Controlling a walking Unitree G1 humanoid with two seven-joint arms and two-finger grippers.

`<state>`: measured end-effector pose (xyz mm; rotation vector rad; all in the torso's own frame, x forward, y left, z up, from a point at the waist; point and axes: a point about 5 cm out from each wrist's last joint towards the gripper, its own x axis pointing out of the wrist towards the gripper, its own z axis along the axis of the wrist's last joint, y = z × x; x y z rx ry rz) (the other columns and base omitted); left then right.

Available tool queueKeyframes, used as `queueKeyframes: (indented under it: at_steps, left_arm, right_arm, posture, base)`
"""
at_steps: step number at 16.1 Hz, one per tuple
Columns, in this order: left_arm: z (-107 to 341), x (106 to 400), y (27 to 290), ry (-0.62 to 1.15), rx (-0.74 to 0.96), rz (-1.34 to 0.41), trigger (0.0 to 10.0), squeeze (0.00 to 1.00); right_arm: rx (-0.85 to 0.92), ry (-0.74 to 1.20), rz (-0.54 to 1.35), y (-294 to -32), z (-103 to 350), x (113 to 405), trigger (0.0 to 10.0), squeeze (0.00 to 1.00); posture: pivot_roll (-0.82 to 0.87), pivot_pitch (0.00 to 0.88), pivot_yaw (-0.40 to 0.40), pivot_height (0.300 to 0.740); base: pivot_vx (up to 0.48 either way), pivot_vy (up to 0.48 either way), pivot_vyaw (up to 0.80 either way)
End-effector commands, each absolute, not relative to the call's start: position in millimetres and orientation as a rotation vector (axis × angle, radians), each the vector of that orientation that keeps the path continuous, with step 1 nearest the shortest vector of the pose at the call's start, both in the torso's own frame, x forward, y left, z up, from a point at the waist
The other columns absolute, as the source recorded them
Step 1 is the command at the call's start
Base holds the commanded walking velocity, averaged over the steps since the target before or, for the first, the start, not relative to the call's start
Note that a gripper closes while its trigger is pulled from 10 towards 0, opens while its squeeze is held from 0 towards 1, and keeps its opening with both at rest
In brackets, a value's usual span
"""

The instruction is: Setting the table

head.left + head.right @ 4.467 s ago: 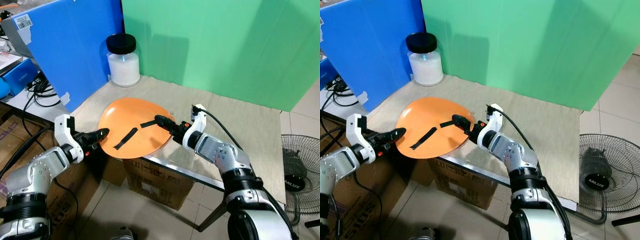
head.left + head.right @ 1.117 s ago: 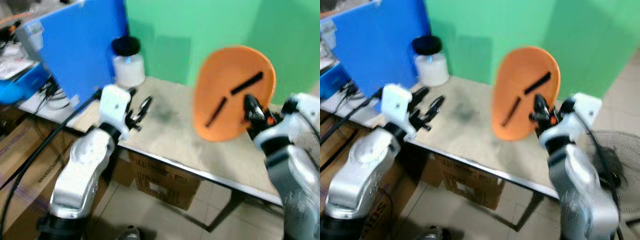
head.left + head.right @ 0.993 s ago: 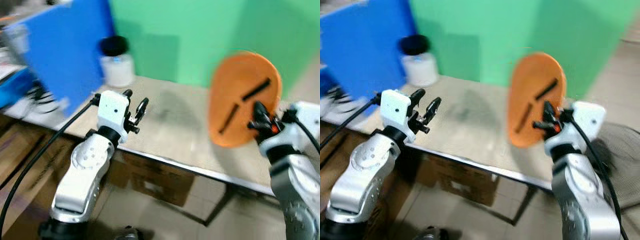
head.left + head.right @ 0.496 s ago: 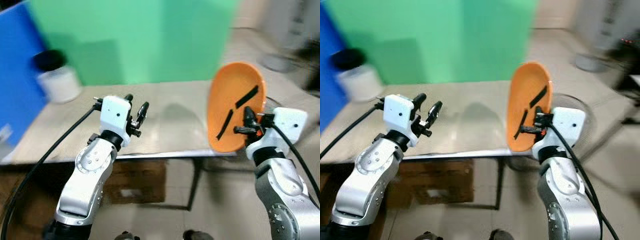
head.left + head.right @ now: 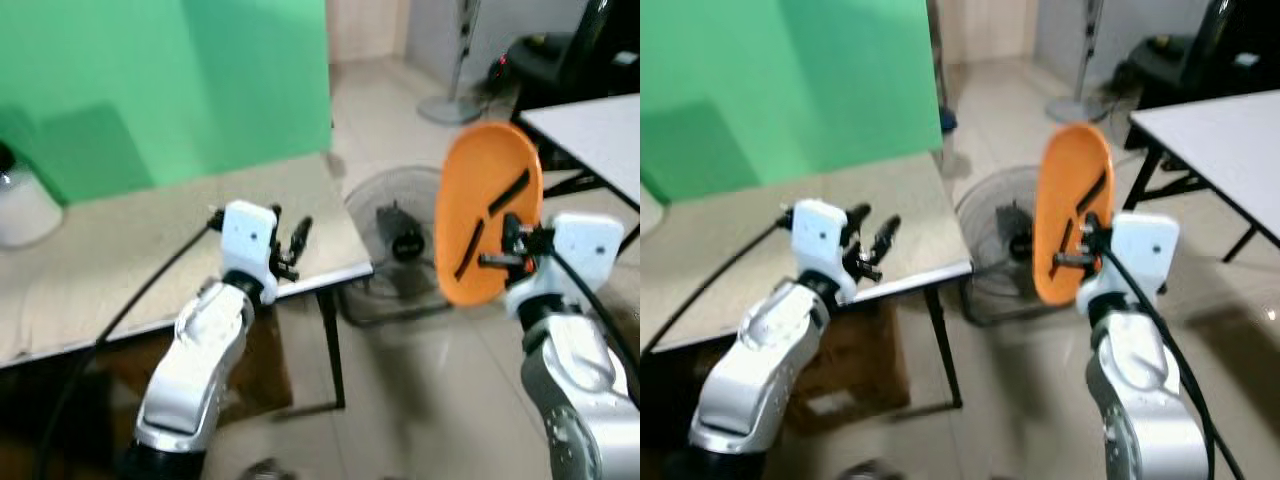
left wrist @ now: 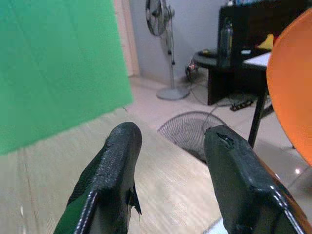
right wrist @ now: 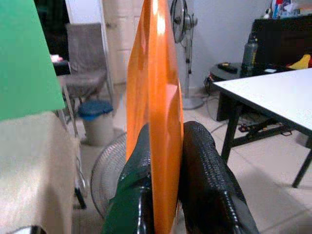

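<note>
Orange plate (image 5: 488, 212) with two black strips stands upright, clamped in right gripper (image 7: 165, 161); left gripper (image 6: 170, 161) spread apart.

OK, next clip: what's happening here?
The robot is carrying an orange plate with black strips on its face. The right gripper is pinched on the plate's rim and holds it upright, out over the tiled floor. The left gripper is open with nothing in it, above the cloth-covered table by the green screen. A floor fan lies beside that table, and a white table stands off to the right.
</note>
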<state>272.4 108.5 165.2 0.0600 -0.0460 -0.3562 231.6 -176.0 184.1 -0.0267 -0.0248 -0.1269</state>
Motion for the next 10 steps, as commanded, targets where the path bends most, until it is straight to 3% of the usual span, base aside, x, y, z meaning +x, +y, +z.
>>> queueKeyframes:
  at_steps: [1, 10]
  left_arm:
    - [165.4, 271.8, 115.9, -0.040, 0.068, -0.329, 10.0, 0.00]
    - [158.4, 259.6, 133.4, -0.010, 0.096, -0.287, 10.0, 0.00]
  right_arm:
    - [-0.019, -0.075, -0.093, -168.6, 194.4, 233.1, 10.0, 0.00]
    - [-0.026, -0.044, -0.092, -168.3, 190.8, 230.0, 10.0, 0.00]
  posture:
    - [-0.02, 0.020, 0.037, 0.740]
    - [-0.01, 0.053, 0.023, 0.740]
  base:
    - [0.000, 0.000, -0.79]
    - [0.000, 0.000, -0.79]
